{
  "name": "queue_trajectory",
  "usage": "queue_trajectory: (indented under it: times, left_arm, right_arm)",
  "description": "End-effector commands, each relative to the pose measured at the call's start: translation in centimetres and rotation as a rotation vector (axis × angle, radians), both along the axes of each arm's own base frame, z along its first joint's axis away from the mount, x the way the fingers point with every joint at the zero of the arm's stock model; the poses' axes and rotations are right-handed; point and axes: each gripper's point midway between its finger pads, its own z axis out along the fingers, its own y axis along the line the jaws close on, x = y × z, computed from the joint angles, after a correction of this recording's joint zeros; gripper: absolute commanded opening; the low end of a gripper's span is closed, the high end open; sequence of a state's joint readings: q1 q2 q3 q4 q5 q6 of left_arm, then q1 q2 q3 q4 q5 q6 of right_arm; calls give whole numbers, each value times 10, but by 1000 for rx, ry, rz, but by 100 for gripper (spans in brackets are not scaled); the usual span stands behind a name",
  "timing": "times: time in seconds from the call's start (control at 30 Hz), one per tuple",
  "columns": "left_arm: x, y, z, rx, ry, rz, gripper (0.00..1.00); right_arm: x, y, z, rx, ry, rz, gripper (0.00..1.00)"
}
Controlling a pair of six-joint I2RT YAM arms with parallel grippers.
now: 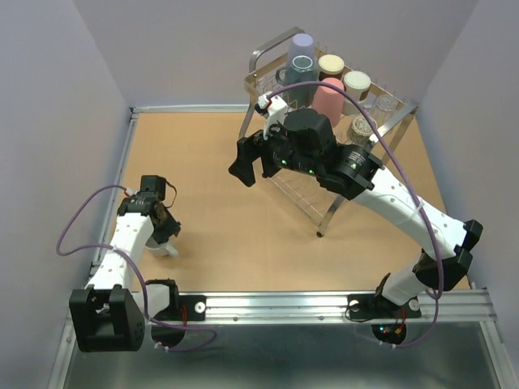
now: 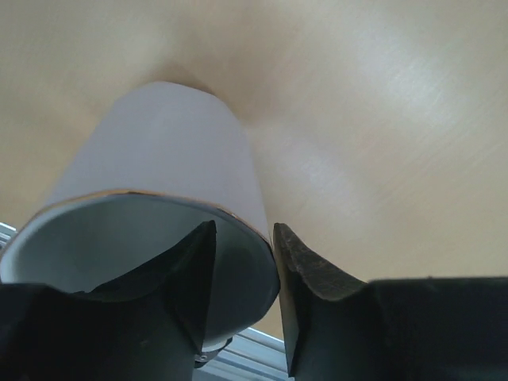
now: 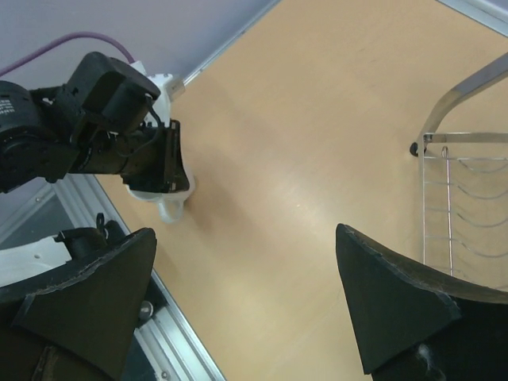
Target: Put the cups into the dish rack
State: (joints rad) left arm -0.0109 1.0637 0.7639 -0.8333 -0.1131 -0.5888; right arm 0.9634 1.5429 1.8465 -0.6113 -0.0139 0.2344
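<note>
The white mug (image 1: 168,248) stands on the table (image 1: 219,219) at its near left side, well apart from the dish rack (image 1: 261,57) at the far right. The mug is plain white, with a thin dark line along the rim.

The rack is chrome wire with a looped end handle. It holds a lavender cup (image 1: 302,57), two cream-and-brown cups (image 1: 331,65), a pink cup (image 1: 328,99) and short shiny cups (image 1: 387,104).

Left claw (image 2: 244,232): the left wrist view alone shows one finger (image 2: 186,274) inside the mug's mouth and the other outside, with the wall between them. Whether they press on the wall cannot be told.

Right claw (image 3: 246,238): spread wide and empty, positioned beside the rack's far left end. Its wrist view shows the mug's handle (image 3: 171,211) below the left claw.
</note>
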Motion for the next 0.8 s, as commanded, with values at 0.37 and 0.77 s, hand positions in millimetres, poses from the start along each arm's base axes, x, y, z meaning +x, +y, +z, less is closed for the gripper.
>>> queue_trajectory:
  times: [0.37,0.77]
  left_arm:
    - [65,-38,80,-182,-353,-138,0]
    - [49,-111,328,-536,-1383,-500,0]
  right_arm:
    - [-10,2,9,105,57,-4,100]
    - [-22,72,8,222,329,165,100]
